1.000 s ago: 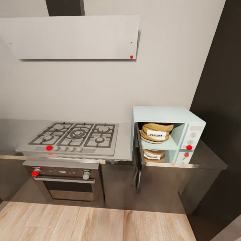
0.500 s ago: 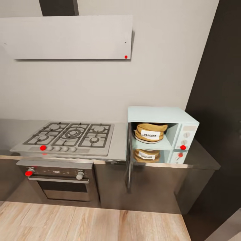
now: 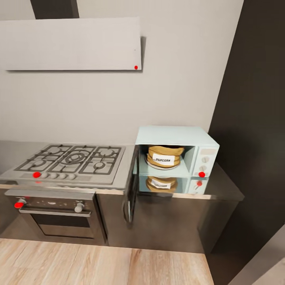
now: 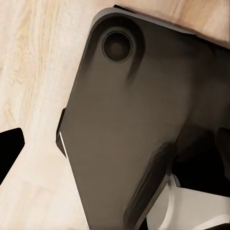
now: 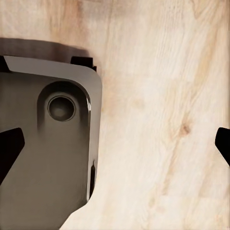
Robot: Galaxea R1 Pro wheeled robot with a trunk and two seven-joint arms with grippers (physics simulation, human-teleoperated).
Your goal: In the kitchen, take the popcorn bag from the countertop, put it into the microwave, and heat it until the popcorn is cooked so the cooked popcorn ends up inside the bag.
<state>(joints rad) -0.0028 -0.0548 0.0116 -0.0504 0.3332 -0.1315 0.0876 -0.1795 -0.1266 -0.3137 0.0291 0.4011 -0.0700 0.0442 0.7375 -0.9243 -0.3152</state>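
The pale mint-blue microwave [image 3: 176, 136] stands on the glossy grey countertop [image 3: 223, 190] at the right, next to a dark wall. Its dark glass door [image 3: 130, 190] hangs wide open toward the hob side. Inside the cavity sits the tan popcorn bag [image 3: 163, 157] with its white label facing out, and the worktop mirrors it below. No popcorn kernels can be made out. My left gripper [image 4: 115, 148] and right gripper [image 5: 115, 146] hang over the wooden floor beside my dark base, both open and holding nothing.
A steel gas hob [image 3: 69, 160] with grates lies left of the microwave, over a built-in oven [image 3: 55, 215]. A grey hood [image 3: 71, 43] hangs on the wall above. Light wooden floor [image 3: 99, 263] stretches before the dark cabinets. A dark tall panel [image 3: 257, 118] closes the right side.
The head camera has swung to the right, so the whole kitchen has slid left in the picture. The door has swung further open, while microwave and bag keep the same places relative to each other.
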